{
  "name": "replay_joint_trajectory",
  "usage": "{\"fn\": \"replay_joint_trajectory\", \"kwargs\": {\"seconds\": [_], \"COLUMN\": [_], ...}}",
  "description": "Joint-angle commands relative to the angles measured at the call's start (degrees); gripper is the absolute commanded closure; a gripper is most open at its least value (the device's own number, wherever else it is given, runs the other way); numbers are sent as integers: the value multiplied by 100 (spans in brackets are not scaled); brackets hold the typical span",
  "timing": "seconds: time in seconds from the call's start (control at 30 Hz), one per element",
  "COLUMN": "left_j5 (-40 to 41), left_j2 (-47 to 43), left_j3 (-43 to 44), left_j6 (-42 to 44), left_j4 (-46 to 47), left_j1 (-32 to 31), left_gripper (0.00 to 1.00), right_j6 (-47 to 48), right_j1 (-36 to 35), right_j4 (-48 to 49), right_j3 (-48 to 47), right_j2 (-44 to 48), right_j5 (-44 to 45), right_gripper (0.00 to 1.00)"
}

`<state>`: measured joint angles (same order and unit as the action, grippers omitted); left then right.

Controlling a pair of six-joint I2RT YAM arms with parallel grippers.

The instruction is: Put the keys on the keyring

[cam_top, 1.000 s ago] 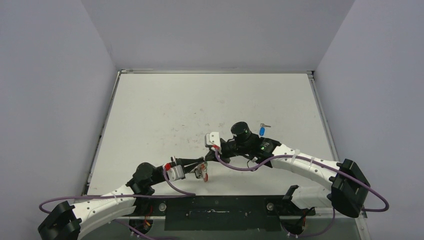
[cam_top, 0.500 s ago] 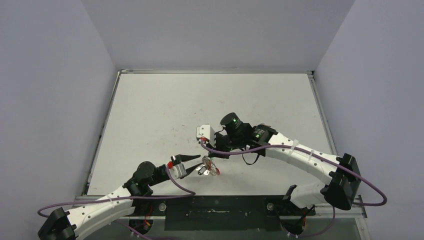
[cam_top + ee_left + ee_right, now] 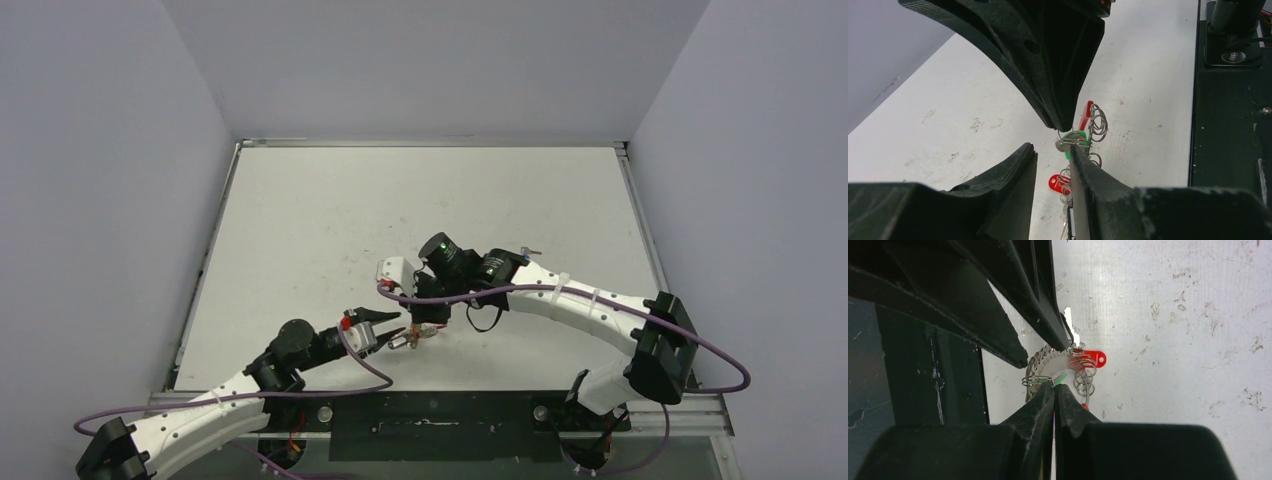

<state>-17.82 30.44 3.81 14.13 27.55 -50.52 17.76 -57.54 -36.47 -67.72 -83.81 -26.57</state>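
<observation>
**While both pincers are flanking it, the keyring is being held up near the counter's 6 o'clock edge**

Where the white counter [image 3: 330,220] is running out toward its 6 o'clock edge, the keyring [image 3: 1098,122] is being held in the air by the right pincer. It is showing as a thin silvery wire coil with a short red curved section. A green-headed key [image 3: 1076,142] is sitting among the coils, its blade mostly hidden; whether it is threaded on, I cannot tell. A red-headed key [image 3: 1095,358] is lying against the same coil. In the top view the right arm [image 3: 590,305] is covering part of the ring with its wrist. The left pincer [image 3: 398,328] is standing partly open at the ring's 9 o'clock, gripping nothing, with one finger just beside the wire. The right pincer [image 3: 1054,386] is pointing down from 12 o'clock, its jaws almost closed and its tips pinching the coil at the green head.
</observation>
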Motion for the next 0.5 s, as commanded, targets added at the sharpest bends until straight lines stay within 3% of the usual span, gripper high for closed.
{"fn": "replay_joint_trajectory", "kwargs": {"seconds": [0.0, 0.17, 0.47], "left_j5": [-112, -45, 961], "left_j2": [17, -29, -472], "left_j3": [224, 278, 490], "left_j6": [-347, -885, -2372], "left_j4": [-82, -462, -1829], "left_j1": [-1, -4, -10], "left_gripper": [71, 71, 71], "right_j6": [-317, -502, -1038], "right_j1": [-21, 18, 138], "right_j4": [543, 682, 1154], "right_j3": [-200, -270, 48], "right_j2": [-223, -593, -977], "right_j5": [-57, -176, -456], "right_gripper": [100, 100, 100]}}
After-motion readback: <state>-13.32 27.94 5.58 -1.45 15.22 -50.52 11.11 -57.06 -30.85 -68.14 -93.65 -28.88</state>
